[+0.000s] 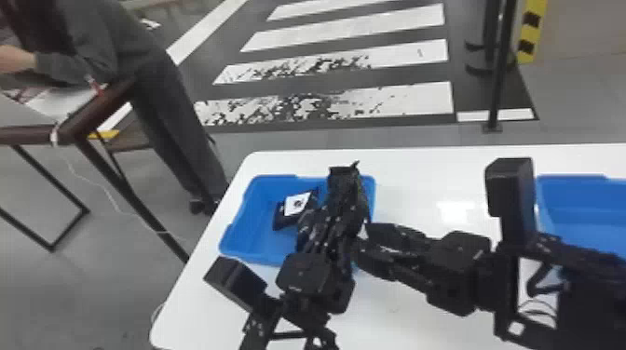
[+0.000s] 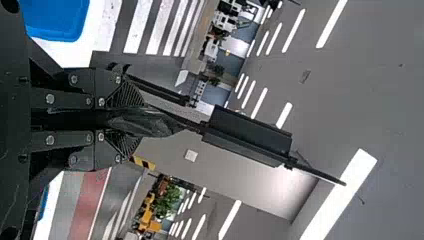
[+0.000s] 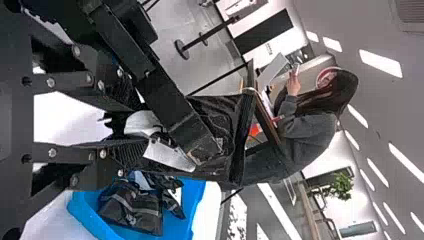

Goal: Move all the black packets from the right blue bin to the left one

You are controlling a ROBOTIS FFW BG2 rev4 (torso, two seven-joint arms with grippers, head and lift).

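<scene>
On the table (image 1: pixel 419 172), low in the head view: left bin (image 1: pixel 251 232) near the middle, with packets (image 1: pixel 282 218) inside; right bin (image 1: pixel 582 200) at the right edge. Farther back: 1 more table (image 1: pixel 28 135) at upper left, floor stripes (image 1: pixel 354 28) at top middle, pole (image 1: pixel 498 84) at upper right.

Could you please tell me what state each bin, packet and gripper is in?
Left blue bin: upright, open-topped, holding packets
Black packets in it: lying down, creased
Left gripper: shut on a packet
Held black packet: raised over the left bin, creased
Right gripper: open
Right blue bin: upright, open-topped, partly out of view
</scene>
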